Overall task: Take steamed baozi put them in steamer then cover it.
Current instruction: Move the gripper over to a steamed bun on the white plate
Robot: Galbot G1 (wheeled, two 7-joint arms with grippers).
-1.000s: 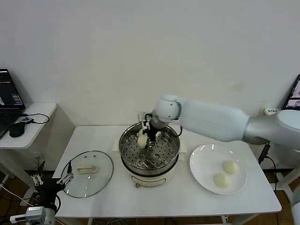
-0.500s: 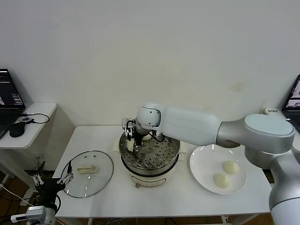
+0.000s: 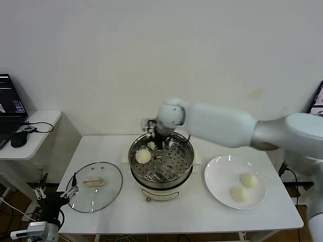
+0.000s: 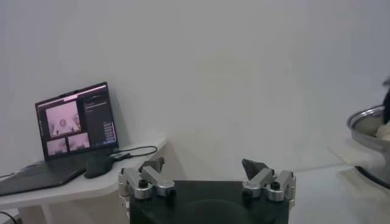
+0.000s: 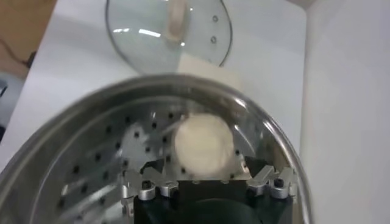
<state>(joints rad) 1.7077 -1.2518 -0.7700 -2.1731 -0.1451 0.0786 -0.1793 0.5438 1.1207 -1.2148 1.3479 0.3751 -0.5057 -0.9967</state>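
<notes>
The steel steamer (image 3: 174, 177) stands mid-table on its white base. One baozi (image 3: 143, 156) lies on the perforated tray at the left side; a second one (image 3: 152, 145) shows partly under my right gripper (image 3: 154, 140). That gripper is open and empty, just above the tray near the far left rim. In the right wrist view the baozi (image 5: 204, 146) lies free just ahead of the open right gripper (image 5: 205, 169). Two more baozi (image 3: 248, 179) (image 3: 238, 193) lie on the white plate (image 3: 218, 176). The glass cover (image 3: 107, 194) lies flat left of the steamer. My left gripper (image 3: 55, 193) is parked, open.
A side table at the left holds a laptop (image 3: 9, 108) and a mouse (image 3: 17, 141); the laptop also shows in the left wrist view (image 4: 76, 119). The wall runs close behind the table. The cover (image 5: 140, 36) lies beyond the steamer rim (image 5: 73, 115) in the right wrist view.
My right gripper carried a baozi to the left side of the tray, let it go there and drew back towards the far rim. The left arm has not moved.
</notes>
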